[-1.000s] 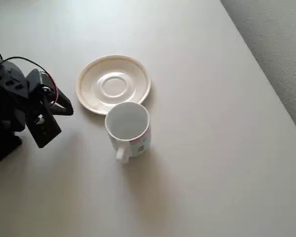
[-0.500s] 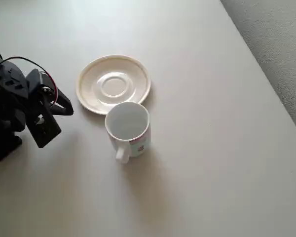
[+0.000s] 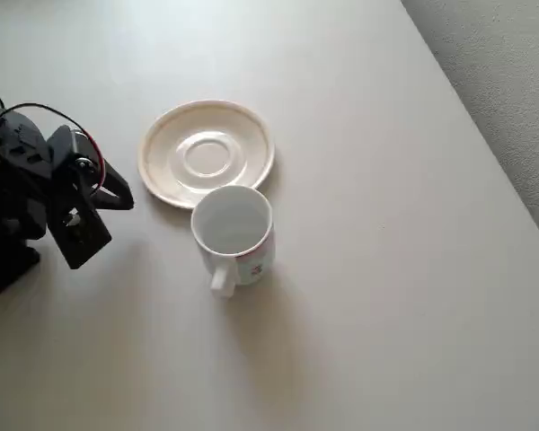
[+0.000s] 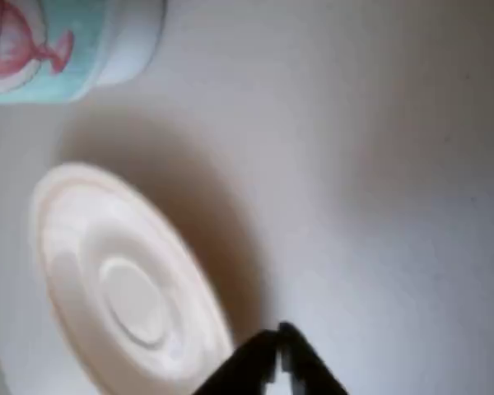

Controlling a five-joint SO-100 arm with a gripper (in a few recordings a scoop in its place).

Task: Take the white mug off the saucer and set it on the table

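Overhead view: gripper (image 3: 117, 196) parked at picture left, well clear of the crockery, tips aimed toward the saucer (image 3: 207, 153); fingers seen pressed together in the wrist view (image 4: 278, 352), nothing pinched between them; white mug (image 3: 234, 231) found upright on the table (image 3: 404, 296), off the saucer and just beside its rim, touching or nearly so, hard to tell which; from the gripper, mug lying ahead and to picture right, a little lower in the picture than the tips, beyond the saucer's near rim; mug's axis vertical, mouth up, loop handle turned toward the bottom of the picture, away from the saucer; saucer bare, centre well exposed, lying ahead of the tips and slightly higher in the picture; in the wrist view, saucer (image 4: 123, 284) close before the fingertips, printed side of the mug (image 4: 41, 49) farther off at the upper left corner; judged from this lie, task not yet complete, mug not yet set on the saucer; reach toward the mug apparently still needed.
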